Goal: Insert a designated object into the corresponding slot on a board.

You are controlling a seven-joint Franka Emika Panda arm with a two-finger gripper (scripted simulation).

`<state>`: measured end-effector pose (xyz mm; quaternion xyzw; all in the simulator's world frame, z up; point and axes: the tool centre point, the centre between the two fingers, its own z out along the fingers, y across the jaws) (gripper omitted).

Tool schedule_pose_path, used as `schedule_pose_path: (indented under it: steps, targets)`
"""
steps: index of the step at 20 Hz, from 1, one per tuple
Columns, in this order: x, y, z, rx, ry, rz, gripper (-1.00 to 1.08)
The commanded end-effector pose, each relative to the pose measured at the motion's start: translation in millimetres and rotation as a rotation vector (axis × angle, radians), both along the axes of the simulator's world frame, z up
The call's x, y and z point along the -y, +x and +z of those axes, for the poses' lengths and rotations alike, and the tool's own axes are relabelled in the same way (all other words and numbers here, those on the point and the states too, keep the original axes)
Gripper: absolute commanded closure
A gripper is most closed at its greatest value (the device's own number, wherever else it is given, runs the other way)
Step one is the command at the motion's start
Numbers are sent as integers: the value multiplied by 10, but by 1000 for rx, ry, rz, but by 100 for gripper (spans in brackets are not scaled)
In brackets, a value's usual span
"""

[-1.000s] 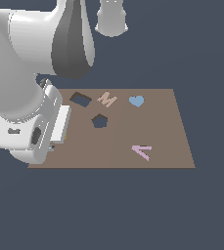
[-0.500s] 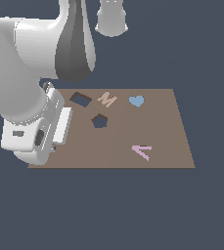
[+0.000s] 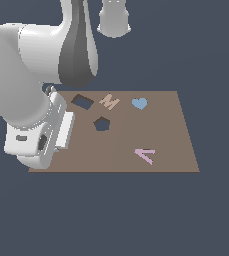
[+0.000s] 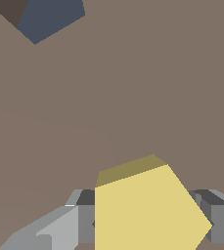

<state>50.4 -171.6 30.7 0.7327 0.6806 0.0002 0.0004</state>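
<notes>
Sitting between the jaws [image 4: 145, 222] in the wrist view, the yellow pentagon block [image 4: 147, 210] fills the space from one grey finger [image 4: 59, 229] to the other, and both fingers press against its sides, so the jaws are closed on it. The block is thick, with a flat pale yellow top face and a darker, olive-toned side face turned toward the board [image 4: 133, 88]. Its five-cornered outline is clear, one corner pointing sideways toward a finger. Ahead of the jaws and well apart from the block, a dark hole [image 4: 42, 17] cuts through the brown surface; only part of it shows, so its shape cannot be told there. In the exterior view the pentagon slot [image 3: 101, 124] holds nothing, and the rectangular hole [image 3: 82, 102] beside it is likewise unfilled. A tan letter M [image 3: 109, 102], a blue heart [image 3: 139, 103] and a pink shape [image 3: 145, 154] lie flat on the board. The arm [image 3: 36, 105] hides the jaws and block from that view.
</notes>
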Motion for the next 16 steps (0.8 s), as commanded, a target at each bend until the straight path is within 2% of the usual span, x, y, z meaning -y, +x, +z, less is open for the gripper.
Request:
schedule_pose_path:
  steps: [1, 9, 16]
  targets:
    - [0, -3, -7, -1, 0, 0, 108]
    - [-2, -12, -1, 0, 0, -11, 108]
    - [-24, -79, 4, 0, 0, -86, 108]
